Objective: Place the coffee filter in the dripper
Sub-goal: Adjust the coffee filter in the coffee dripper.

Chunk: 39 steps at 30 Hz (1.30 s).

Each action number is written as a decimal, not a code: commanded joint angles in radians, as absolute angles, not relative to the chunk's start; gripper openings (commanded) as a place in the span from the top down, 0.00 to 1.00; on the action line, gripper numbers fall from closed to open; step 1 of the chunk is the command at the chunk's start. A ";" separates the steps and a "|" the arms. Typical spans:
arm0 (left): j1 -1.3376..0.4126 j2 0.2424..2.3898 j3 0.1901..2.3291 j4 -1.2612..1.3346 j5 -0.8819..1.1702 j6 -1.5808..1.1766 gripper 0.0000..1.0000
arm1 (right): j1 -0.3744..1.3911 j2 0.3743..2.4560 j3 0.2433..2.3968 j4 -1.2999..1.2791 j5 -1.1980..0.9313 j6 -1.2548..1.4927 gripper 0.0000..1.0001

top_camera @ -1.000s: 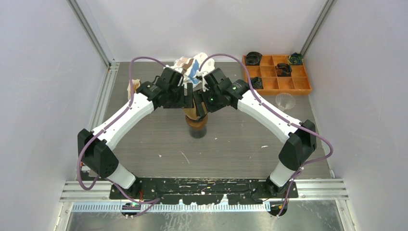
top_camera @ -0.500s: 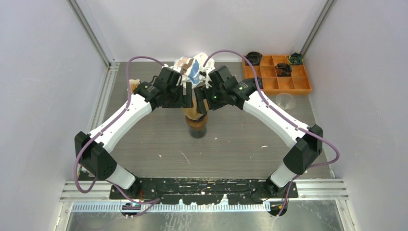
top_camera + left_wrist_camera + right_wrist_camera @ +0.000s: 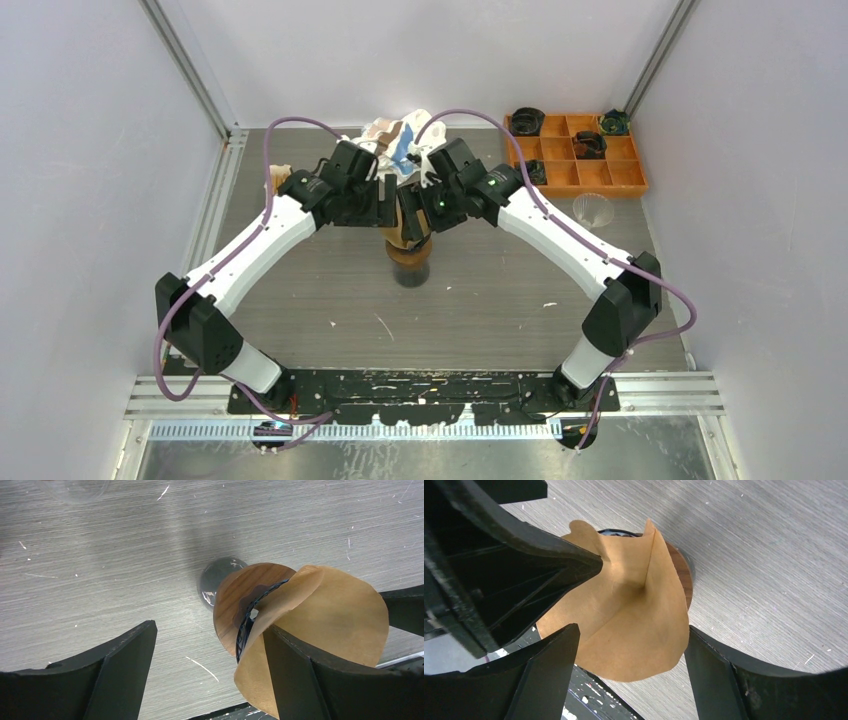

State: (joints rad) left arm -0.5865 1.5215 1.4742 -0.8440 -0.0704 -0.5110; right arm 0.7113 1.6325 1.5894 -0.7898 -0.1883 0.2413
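Observation:
The dripper, a black wire cone with a wooden collar on a dark base, stands mid-table. The brown paper coffee filter sits tilted on its top, partly opened, and spills over one side. My left gripper is open beside it. One of its fingers rests against the filter's paper; the other stands apart over bare table. My right gripper is open too, with the filter's lower edge hanging between its fingers, unclamped.
An orange compartment tray with dark parts sits at the back right. In front of it stands a clear plastic cup. A crumpled white and blue bag lies behind the grippers. A small tan item lies at the back left.
Both wrists have shifted slightly around the dripper, the right one out and back. The filter stays on the dripper, and both grippers remain open.

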 commanded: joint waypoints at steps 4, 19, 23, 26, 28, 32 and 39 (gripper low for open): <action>-0.580 1.537 1.509 -0.847 -0.094 -0.484 0.21 | 0.709 1.635 1.616 -0.837 -0.161 0.192 0.19; -0.578 1.553 1.520 -0.856 -0.126 -0.476 0.23 | 0.710 1.660 1.608 -0.885 -0.138 0.133 0.19; -0.578 1.562 1.525 -0.856 -0.126 -0.476 0.23 | 0.709 1.674 1.605 -0.885 -0.143 0.128 0.19; -0.578 1.566 1.523 -0.853 -0.128 -0.477 0.23 | 0.709 1.680 1.602 -0.884 -0.139 0.126 0.19; -0.578 1.566 1.522 -0.853 -0.129 -0.479 0.23 | 0.709 1.683 1.600 -0.884 -0.134 0.127 0.19; -0.577 1.564 1.519 -0.854 -0.131 -0.481 0.23 | 0.709 1.680 1.601 -0.884 -0.132 0.130 0.19; -0.576 1.546 1.507 -0.840 -0.109 -0.488 0.22 | 0.710 1.661 1.613 -0.884 -0.121 0.133 0.19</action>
